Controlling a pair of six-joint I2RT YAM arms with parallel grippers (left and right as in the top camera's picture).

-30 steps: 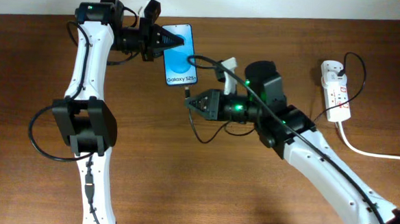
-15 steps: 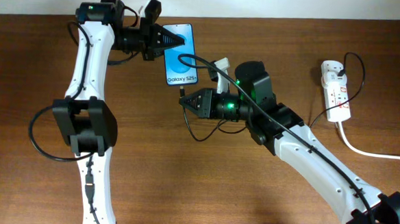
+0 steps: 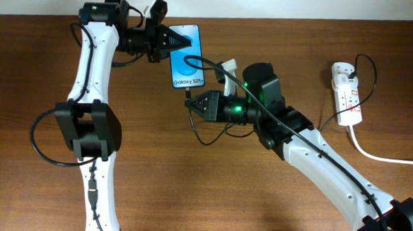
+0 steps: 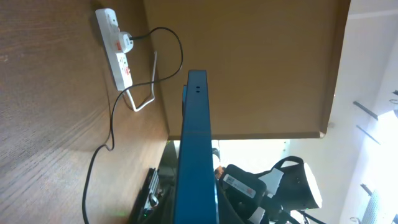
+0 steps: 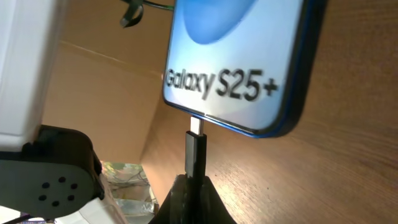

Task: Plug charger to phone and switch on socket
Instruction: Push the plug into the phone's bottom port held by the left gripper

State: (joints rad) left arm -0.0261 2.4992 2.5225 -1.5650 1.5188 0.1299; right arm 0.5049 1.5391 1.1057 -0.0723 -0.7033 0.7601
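Grips the charger (image 5: 196,152) in the right jaws, clenched on the black plug body with the metal tip pointing away from the wrist. Brings that tip to the lower edge of the phone (image 5: 242,56), right below the "Galaxy S25+" lettering. Touches the port or just enters it; cannot tell which. Leaves bare metal showing between plug body and frame, so probably not pushed home yet.

Clamps the phone in the left jaws, closed on its upper end, with the blue edge running straight down the middle of the left wrist view. Steadies it there against the push from the other side, screen lit and facing up toward the overhead camera, at the far side of the worktop (image 3: 189,185).

Trails the thin black cable in a loose loop beneath the right arm.

Leaves the socket (image 3: 346,94) well apart at the right end of the worktop, thick white cord (image 3: 385,157) running off the edge. Shows red switches, though not whether on or off.

Puts the task partway, as a judgement: phone held, plug lined up at the port. Calls next for pressing the plug fully in, then reaching across to flip the switch.
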